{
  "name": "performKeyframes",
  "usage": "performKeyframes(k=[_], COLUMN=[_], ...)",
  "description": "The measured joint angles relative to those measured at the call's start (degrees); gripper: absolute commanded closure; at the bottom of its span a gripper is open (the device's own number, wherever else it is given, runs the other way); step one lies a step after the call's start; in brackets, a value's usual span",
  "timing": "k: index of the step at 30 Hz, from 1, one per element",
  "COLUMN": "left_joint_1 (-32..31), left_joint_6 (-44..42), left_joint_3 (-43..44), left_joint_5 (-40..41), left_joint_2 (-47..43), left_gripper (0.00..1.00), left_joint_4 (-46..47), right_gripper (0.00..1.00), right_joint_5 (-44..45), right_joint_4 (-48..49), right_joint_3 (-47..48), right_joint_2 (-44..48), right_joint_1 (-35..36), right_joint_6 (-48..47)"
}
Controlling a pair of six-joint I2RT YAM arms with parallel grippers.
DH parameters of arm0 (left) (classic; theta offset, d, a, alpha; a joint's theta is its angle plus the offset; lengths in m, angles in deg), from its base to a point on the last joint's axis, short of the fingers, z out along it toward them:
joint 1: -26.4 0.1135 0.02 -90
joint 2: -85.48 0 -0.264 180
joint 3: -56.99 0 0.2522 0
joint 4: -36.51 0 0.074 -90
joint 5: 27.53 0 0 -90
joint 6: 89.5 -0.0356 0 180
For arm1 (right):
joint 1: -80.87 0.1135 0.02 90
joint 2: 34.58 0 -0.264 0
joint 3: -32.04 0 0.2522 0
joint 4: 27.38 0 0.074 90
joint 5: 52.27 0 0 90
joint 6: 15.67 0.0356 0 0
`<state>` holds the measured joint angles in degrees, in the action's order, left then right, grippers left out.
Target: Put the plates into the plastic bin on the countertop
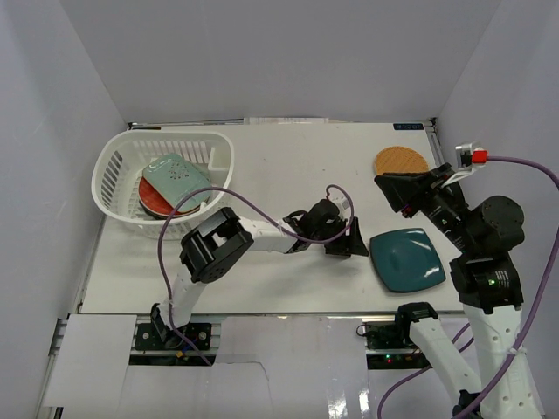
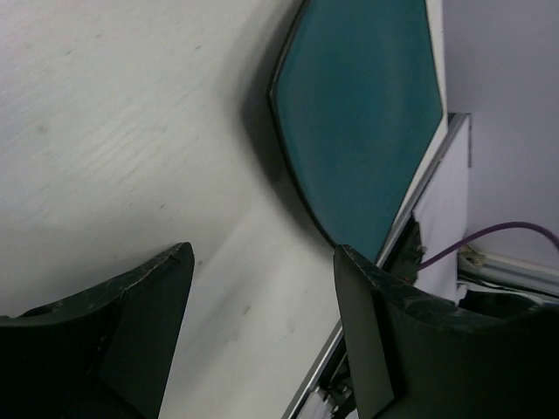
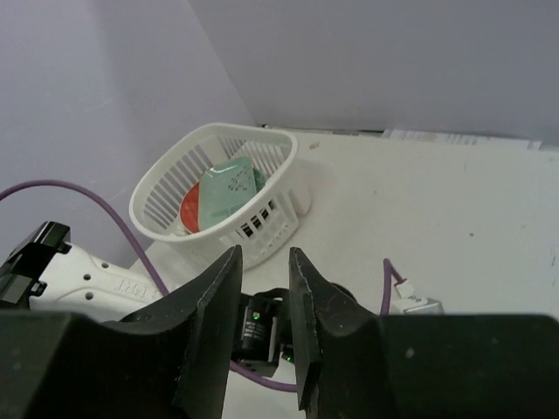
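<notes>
A dark-teal square plate [image 1: 408, 258] lies flat near the countertop's [image 1: 288, 157] front right edge. My left gripper [image 1: 354, 247] is low just left of it, open, with bare table between its fingers [image 2: 148, 323]. In the left wrist view the teal plate [image 2: 358, 113] lies ahead of the gripper [image 2: 262, 297], apart from it. An orange woven round plate [image 1: 402, 161] sits at the back right. My right gripper [image 1: 393, 196] hovers raised between those two plates, jaws narrowly open and holding nothing [image 3: 266, 262]. The plastic bin [image 1: 109, 179] at the left holds a pale-green plate [image 1: 179, 179] over a red one [image 1: 150, 194].
Pale grey walls close in the table on three sides. In the right wrist view the bin [image 3: 253, 223] is far ahead, with my left arm's white link [image 3: 87, 279] and a purple cable [image 3: 131, 236] below. The table's metal front edge [image 2: 367, 305] runs close to the teal plate.
</notes>
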<state>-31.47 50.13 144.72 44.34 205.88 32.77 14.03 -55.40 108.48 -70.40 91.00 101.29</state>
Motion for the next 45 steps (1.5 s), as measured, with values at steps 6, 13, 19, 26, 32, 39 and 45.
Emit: performKeyframes(k=[6, 13, 19, 26, 32, 39, 45], left_joint_1=[0.2, 0.2, 0.3, 0.6, 0.8, 3.8, 11.2], left_joint_6=[3.1, 4.4, 5.1, 7.6, 9.5, 10.7, 11.4], left_joint_3=[6.1, 13.4, 15.5, 16.0, 13.7, -2.1, -10.2], left_joint_5=[-1.5, -1.9, -2.2, -3.3, -3.8, -7.0, -10.7], left_joint_2=[7.1, 13.6, 16.4, 18.4, 18.2, 5.9, -9.4], left_gripper=[0.3, 0.42, 0.58, 1.0, 1.0, 1.0, 1.0], left_joint_4=[5.8, 8.6, 10.5, 13.2, 16.5, 20.6, 20.9], right_gripper=[0.65, 0.64, 0.63, 0.62, 0.62, 0.38, 0.11], right_joint_5=[-2.2, -2.7, -2.7, -2.7, -2.8, -4.0, -5.2], right_joint_4=[-1.5, -1.0, -1.0, -1.0, -1.3, -1.1, -1.1], right_joint_3=[-2.7, -4.3, -4.5, -6.1, -7.3, -7.3, -7.4], right_joint_2=[-0.3, 0.5, 0.5, 0.6, 0.8, 1.7, 3.1], right_joint_1=[0.0, 0.0, 0.0, 0.0, 0.0, 0.0, 0.0], right_joint_6=[0.0, 0.0, 0.0, 0.0, 0.0, 1.6, 3.1])
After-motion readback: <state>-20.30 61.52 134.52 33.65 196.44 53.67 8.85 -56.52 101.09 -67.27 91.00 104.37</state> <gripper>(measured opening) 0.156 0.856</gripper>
